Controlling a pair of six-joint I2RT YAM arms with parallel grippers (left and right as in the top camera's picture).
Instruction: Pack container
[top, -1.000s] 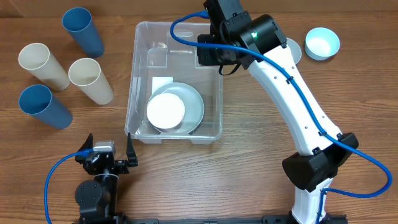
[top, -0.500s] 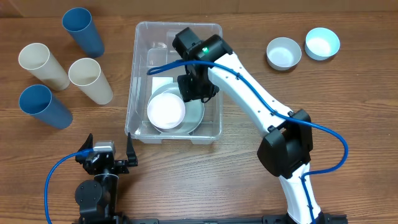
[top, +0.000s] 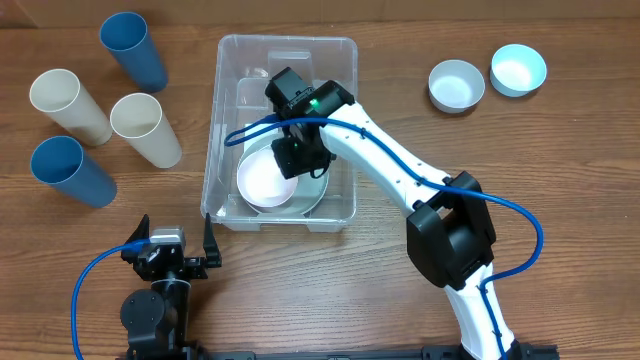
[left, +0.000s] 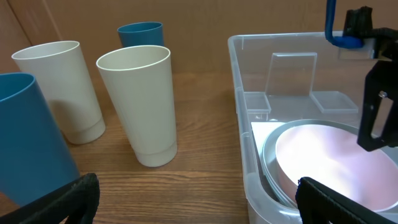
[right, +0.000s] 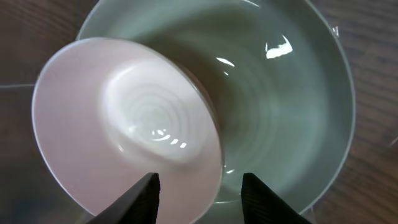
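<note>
1. Large clear rectangular plastic container (top: 214, 140): centre of the wooden counter (top: 400, 270), holding a grey-green bowl (right: 280, 93) with a white dish (right: 124, 124) inside.
2. Right pincer (right: 199, 198): above the dish, jaws apart, gripping nothing.
3. Left pincer (top: 172, 246): near left, fully open.

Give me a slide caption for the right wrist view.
Right gripper, jaws apart, above a pale pink dish sitting off-centre in a larger grey-green dish.

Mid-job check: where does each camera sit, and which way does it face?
Overhead: above the table, looking straight down; both arms show.
Left wrist: low over the table, facing cups and container; own fingertips at bottom corners.
Right wrist: above the container, facing down at plate; own fingertips below.
Shared: all views show the plate.
</note>
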